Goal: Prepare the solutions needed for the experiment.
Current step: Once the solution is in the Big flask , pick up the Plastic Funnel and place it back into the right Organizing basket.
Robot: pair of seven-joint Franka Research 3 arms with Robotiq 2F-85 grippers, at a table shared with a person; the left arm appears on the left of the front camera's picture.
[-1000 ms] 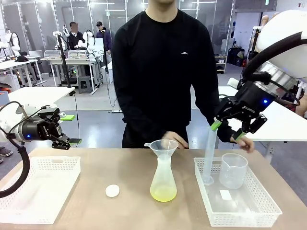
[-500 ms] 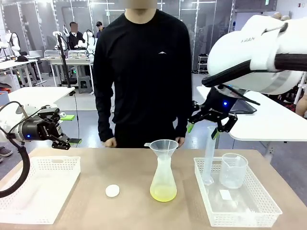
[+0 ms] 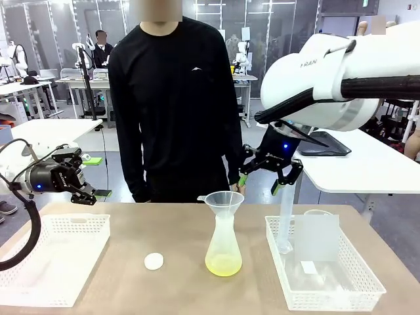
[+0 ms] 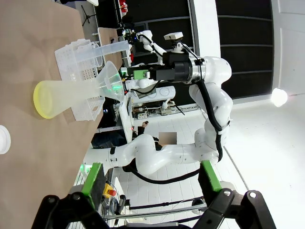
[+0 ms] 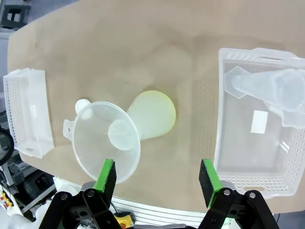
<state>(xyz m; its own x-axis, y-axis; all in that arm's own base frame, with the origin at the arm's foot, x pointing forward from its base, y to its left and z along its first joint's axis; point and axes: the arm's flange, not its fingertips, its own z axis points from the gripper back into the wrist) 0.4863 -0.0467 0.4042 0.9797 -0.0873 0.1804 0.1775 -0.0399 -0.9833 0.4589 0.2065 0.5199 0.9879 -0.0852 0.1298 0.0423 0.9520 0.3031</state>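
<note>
Front view: flask [image 3: 223, 244] under funnel [image 3: 224, 200] holds yellow-green solutions [image 3: 223, 265]; cylinder [image 3: 285, 223], beaker [image 3: 317, 237] in basket [image 3: 341, 298]; left gripper [image 4: 150, 174], right gripper [image 5: 157, 174] wide, empty.

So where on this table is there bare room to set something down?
Bare tabletop lies between the left basket and the flask, broken only by the white disc; the basket itself is empty. A narrower strip separates flask and right basket. Crowded: that basket's far end, where the cylinder stands.

Pale yellow-green solutions [image 3: 224, 265]; white disc [image 3: 153, 261]
</note>
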